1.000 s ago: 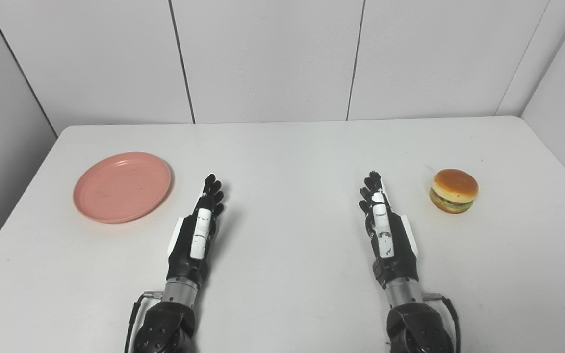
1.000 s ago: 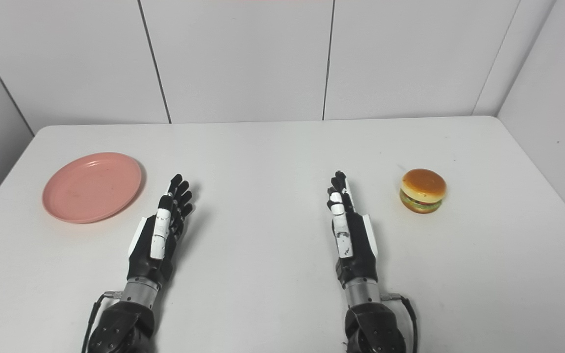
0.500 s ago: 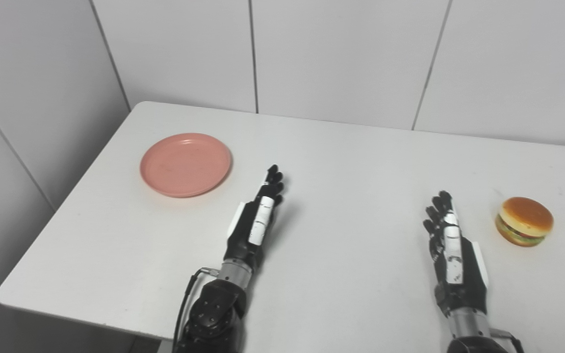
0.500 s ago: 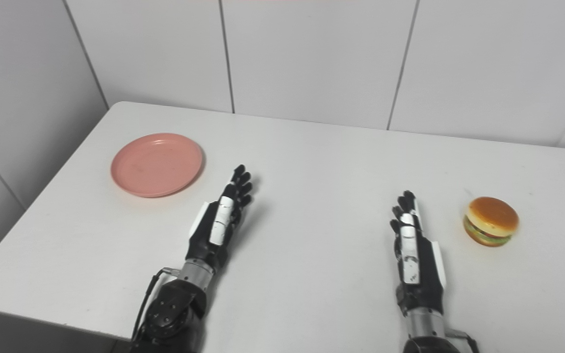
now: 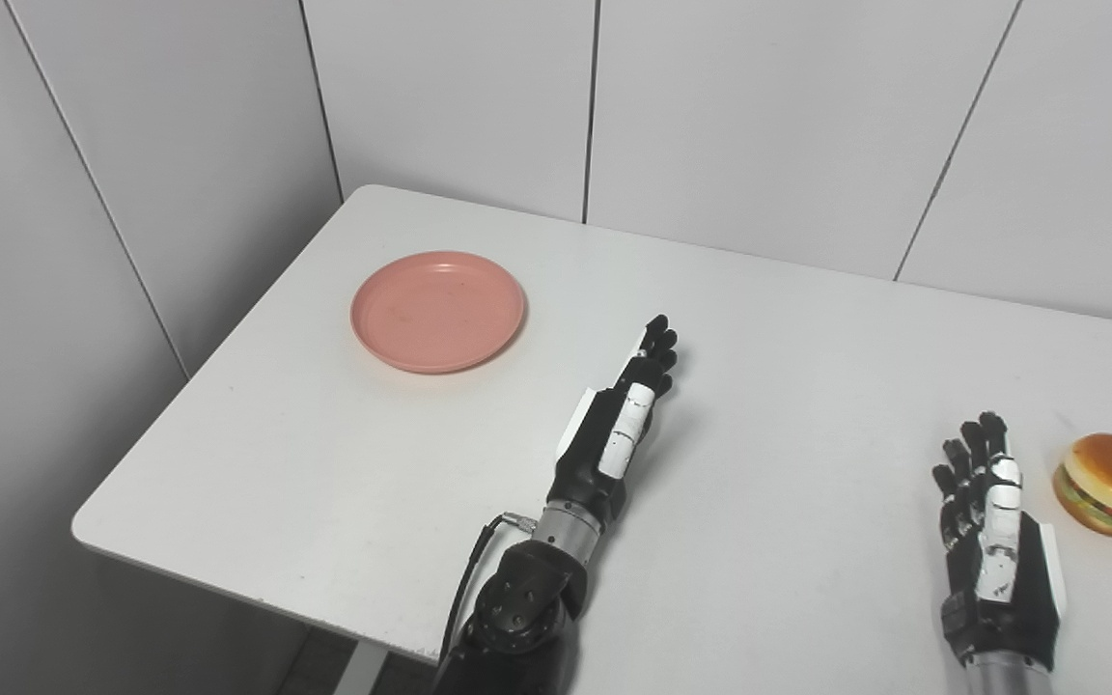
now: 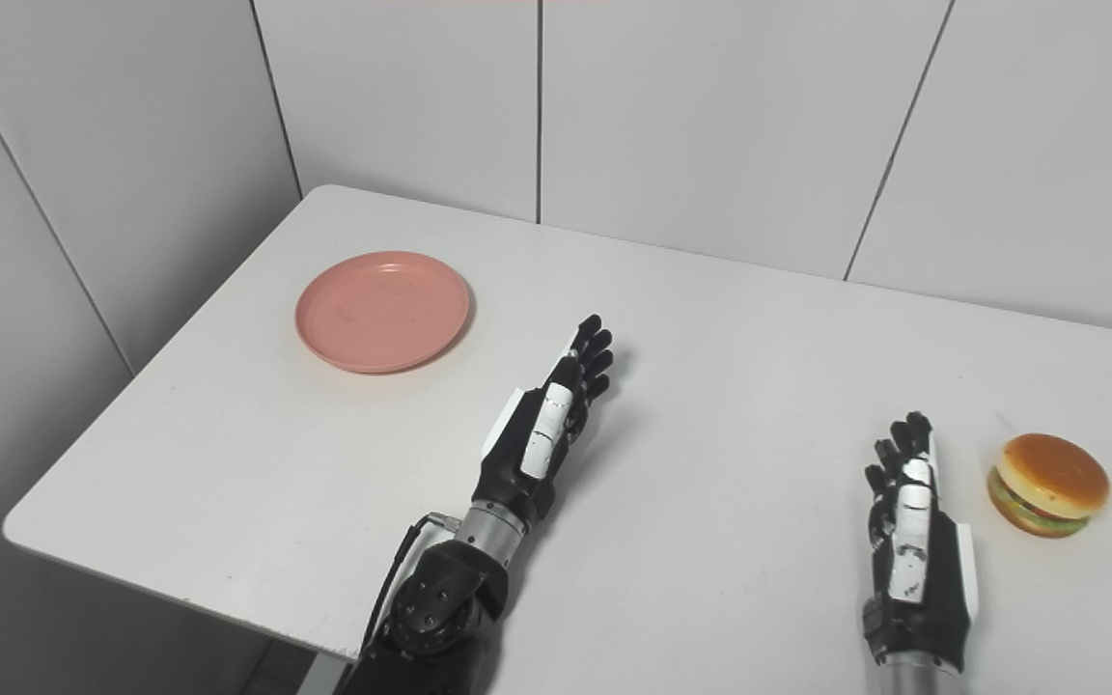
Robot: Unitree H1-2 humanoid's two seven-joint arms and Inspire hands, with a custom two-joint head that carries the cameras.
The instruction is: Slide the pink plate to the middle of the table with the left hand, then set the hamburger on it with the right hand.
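The pink plate (image 5: 438,310) lies empty on the far left part of the white table (image 5: 807,405). The hamburger (image 5: 1110,483) sits at the right edge of the view. My left hand (image 5: 619,425) rests open on the table, fingers straight, to the right of and nearer than the plate, apart from it. My right hand (image 5: 990,521) rests open with fingers straight, just left of the hamburger and not touching it. Both hands hold nothing.
Grey wall panels (image 5: 730,116) stand behind and to the left of the table. The table's left edge and front left corner (image 5: 83,526) are in view. A cable (image 5: 474,569) runs along the left wrist.
The camera has turned to the left, so the whole scene shifted right in the picture. Hands, plate and hamburger show no move of their own on the table.
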